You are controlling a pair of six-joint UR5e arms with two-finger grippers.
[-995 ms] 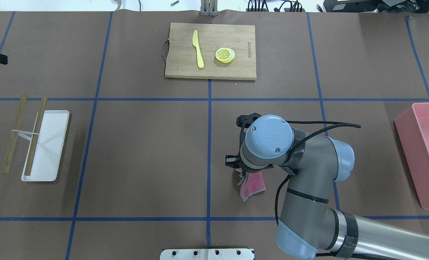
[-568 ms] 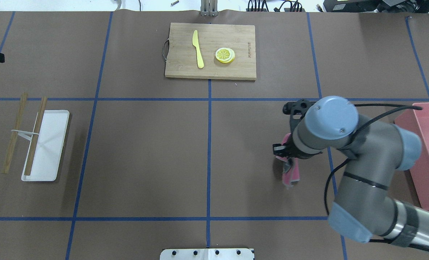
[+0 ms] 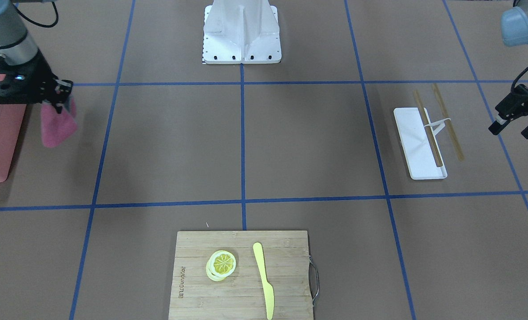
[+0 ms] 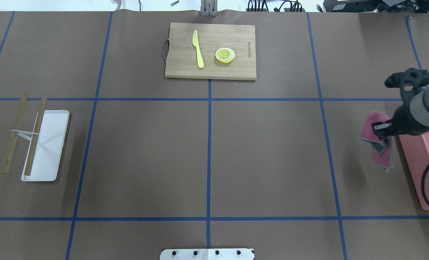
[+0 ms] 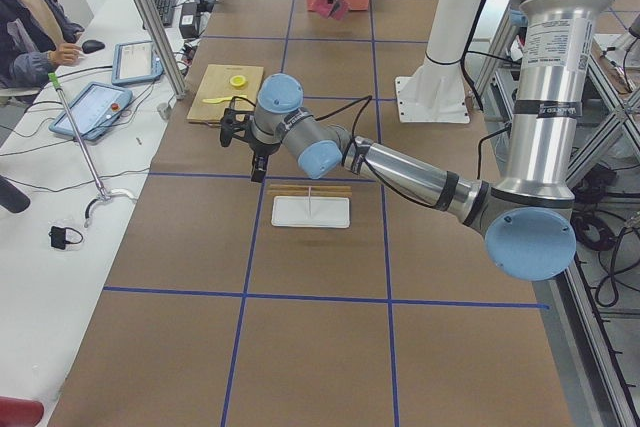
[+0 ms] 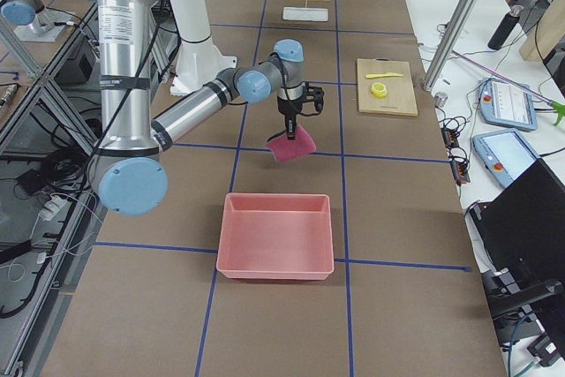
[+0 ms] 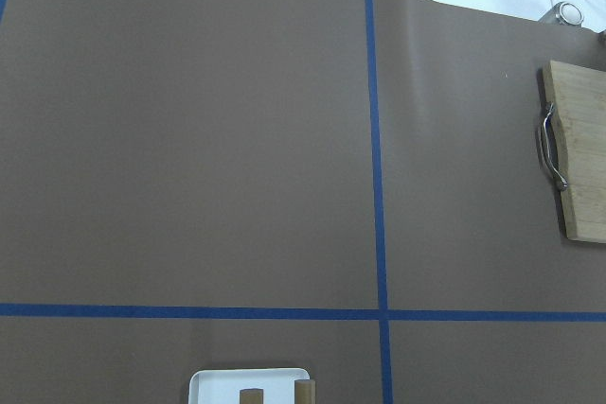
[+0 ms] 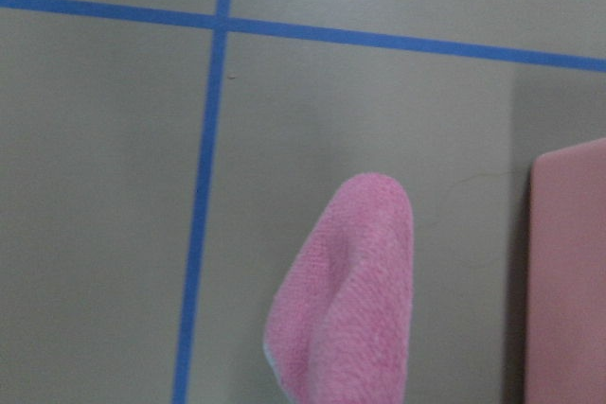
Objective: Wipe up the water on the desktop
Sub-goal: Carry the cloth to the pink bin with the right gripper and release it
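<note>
The desktop [image 4: 145,155] is a matte brown surface crossed by blue tape lines; I see no water on it. My right gripper [image 4: 382,135] is shut on a pink cloth [image 4: 374,122], which hangs from it above the desktop just beside the pink bin. The cloth also shows in the front view [image 3: 57,124], the right side view [image 6: 291,143] and the right wrist view [image 8: 350,309]. My left gripper [image 3: 512,130] is open and empty, held above the desktop's far left near the white tray.
A pink bin [image 4: 421,162] stands at the right edge. A bamboo cutting board [image 4: 236,36] at the back holds a yellow knife [image 4: 198,48] and lemon slices [image 4: 225,55]. A white tray [image 4: 50,144] with two wooden sticks [image 4: 16,133] lies at the left.
My right arm has swung to the right with the pink cloth, from the middle squares to just beside the pink bin. The left gripper has slid further off the overhead view's left edge.
</note>
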